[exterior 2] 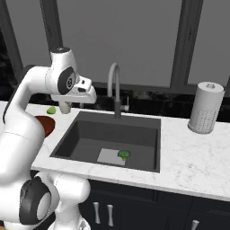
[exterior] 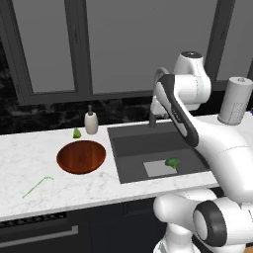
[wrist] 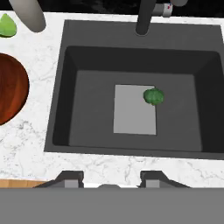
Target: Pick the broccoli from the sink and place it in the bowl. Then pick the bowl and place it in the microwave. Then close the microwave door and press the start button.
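Observation:
The small green broccoli [exterior: 172, 162] [exterior 2: 123, 155] [wrist: 153, 96] lies on the floor of the dark grey sink [exterior: 143, 143] [exterior 2: 112, 134] [wrist: 87, 87], at the edge of a pale drain plate. The reddish-brown wooden bowl [exterior: 81, 156] [exterior 2: 45, 125] [wrist: 11, 94] sits empty on the marble counter, left of the sink. My gripper [wrist: 111, 178] hangs high over the sink's near edge, looking down into it. It is open, with nothing between its fingers. The broccoli lies well below and ahead of it.
A curved faucet [exterior 2: 115, 90] [wrist: 146, 17] rises behind the basin. A soap dispenser [exterior: 91, 122] and a smooth green cone [exterior: 77, 133] [wrist: 6, 25] stand behind the bowl. A thin green stick [exterior: 37, 187] lies near the counter's front left. A perforated white cylinder [exterior 2: 205, 108] stands right of the sink.

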